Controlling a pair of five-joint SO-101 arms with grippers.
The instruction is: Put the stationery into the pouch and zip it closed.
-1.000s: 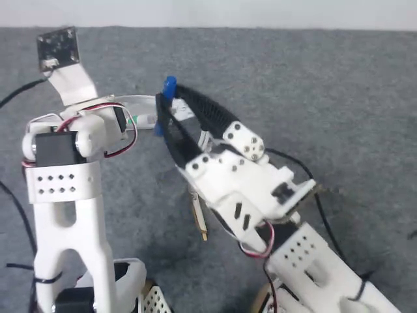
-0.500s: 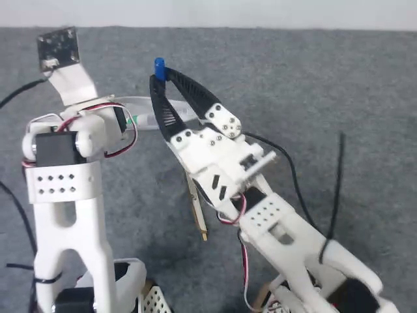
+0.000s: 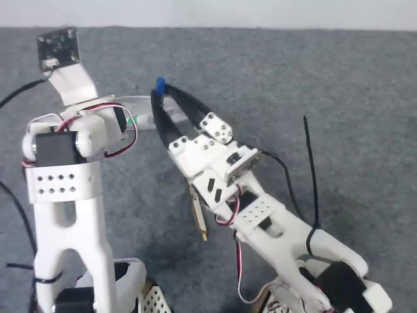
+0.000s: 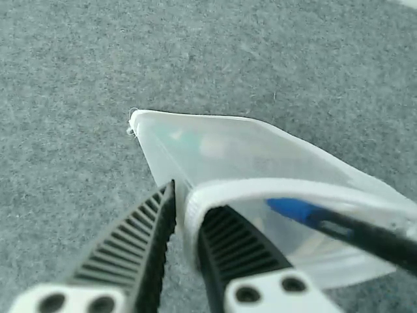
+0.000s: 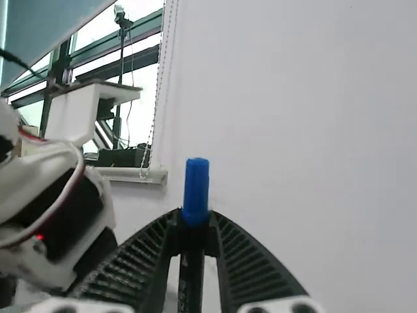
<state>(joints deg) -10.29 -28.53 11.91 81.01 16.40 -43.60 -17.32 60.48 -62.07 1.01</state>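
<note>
My left gripper [image 4: 183,197] is shut on the white rim of the translucent pouch [image 4: 247,153], holding its mouth up off the grey mat. In the high view the pouch [image 3: 142,112] hangs between the two arms. My right gripper [image 3: 159,98] is shut on a black pen with a blue cap [image 3: 159,83], cap end up, right at the pouch. In the left wrist view the pen [image 4: 296,210] lies across the pouch's mouth, blue end inward. In the right wrist view the blue cap [image 5: 195,182] sticks out past my right gripper [image 5: 193,218].
A thin wooden pencil [image 3: 198,212] lies on the grey mat [image 3: 326,85] under the right arm. A black cable [image 3: 311,169] arches up from that arm. The left arm's wrist camera mount [image 3: 58,49] stands at the back left.
The right arm swung left and turned its wrist, lowering the pen at the pouch. The left arm and pouch have stayed put.
</note>
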